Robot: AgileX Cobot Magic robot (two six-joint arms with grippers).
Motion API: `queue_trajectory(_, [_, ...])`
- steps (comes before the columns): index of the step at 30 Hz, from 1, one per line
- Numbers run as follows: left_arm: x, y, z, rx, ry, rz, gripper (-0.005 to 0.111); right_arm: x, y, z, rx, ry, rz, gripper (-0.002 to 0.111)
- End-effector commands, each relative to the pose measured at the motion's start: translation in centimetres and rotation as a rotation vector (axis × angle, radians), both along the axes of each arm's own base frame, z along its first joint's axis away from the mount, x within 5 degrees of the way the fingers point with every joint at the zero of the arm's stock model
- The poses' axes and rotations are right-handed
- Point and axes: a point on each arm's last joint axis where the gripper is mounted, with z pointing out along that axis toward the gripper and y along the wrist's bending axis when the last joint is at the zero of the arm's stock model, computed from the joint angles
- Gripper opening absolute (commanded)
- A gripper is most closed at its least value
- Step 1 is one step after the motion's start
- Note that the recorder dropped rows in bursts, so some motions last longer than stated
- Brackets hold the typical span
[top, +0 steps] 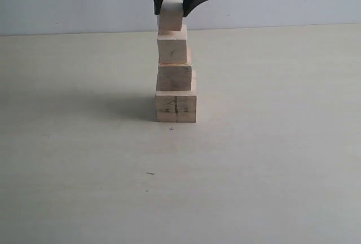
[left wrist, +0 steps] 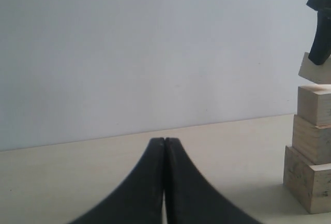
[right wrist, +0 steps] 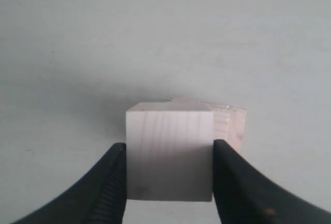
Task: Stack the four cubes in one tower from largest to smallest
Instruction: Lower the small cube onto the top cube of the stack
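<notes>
The right hand (top: 175, 7) reaches down from above and grasps the smallest cube (right wrist: 169, 154), one black finger pressed against each of two opposite sides. This pale wooden cube is at the very top of the tower (top: 176, 75), directly between the fingers. Seen from the side, it is slightly tilted, and it is not possible to tell whether it rests fully on the cube below or is held just above it.

Straight beneath the right hand, the other three cubes stand in a single column on the pale surface (top: 271, 159). The third cube (top: 172, 44) is just under the gripped one. Below it is the second cube (top: 175, 78), and at the base is the largest cube (top: 176, 107), which has a dark vertical line on its front face. The column is a little staggered, with each cube set slightly off from the one under it.

The left hand (left wrist: 164, 144) is clenched, its two dark fingers pressed together with nothing between them. It is high over the surface, and the tower stands ahead of it and off to one side. A plain light wall (left wrist: 129, 53) is behind the scene.
</notes>
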Motion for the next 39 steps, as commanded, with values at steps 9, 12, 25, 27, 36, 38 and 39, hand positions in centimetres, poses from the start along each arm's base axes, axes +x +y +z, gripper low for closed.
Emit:
queue_trajectory(9, [0.0,0.0,-0.1,0.005,-0.003,0.007,0.0,-0.4,-0.3,1.4,0.03,-0.03,0.0,0.038])
queue_trajectory(12, [0.0,0.0,-0.1,0.005,-0.003,0.007,0.0,-1.0,-0.5,2.8,0.044,-0.055,0.0,0.038])
queue_trajectory(25, [0.0,0.0,-0.1,0.005,-0.003,0.007,0.0,-0.5,-0.6,1.8,0.007,-0.051,0.0,0.037])
queue_trajectory(27, [0.0,0.0,-0.1,0.005,-0.003,0.007,0.0,-0.4,-0.7,1.8,-0.012,-0.059,-0.003,0.037])
queue_trajectory(36, [0.0,0.0,-0.1,0.005,-0.003,0.007,0.0,0.1,-0.5,0.8,-0.026,-0.042,-0.007,0.037])
queue_trajectory(38, [0.0,0.0,-0.1,0.005,-0.003,0.007,0.0,0.1,-0.5,0.7,-0.023,-0.038,-0.006,0.037])
queue_trajectory(39, [0.0,0.0,-0.1,0.005,-0.003,0.007,0.0,0.1,-0.5,0.7,-0.023,-0.038,-0.006,0.037])
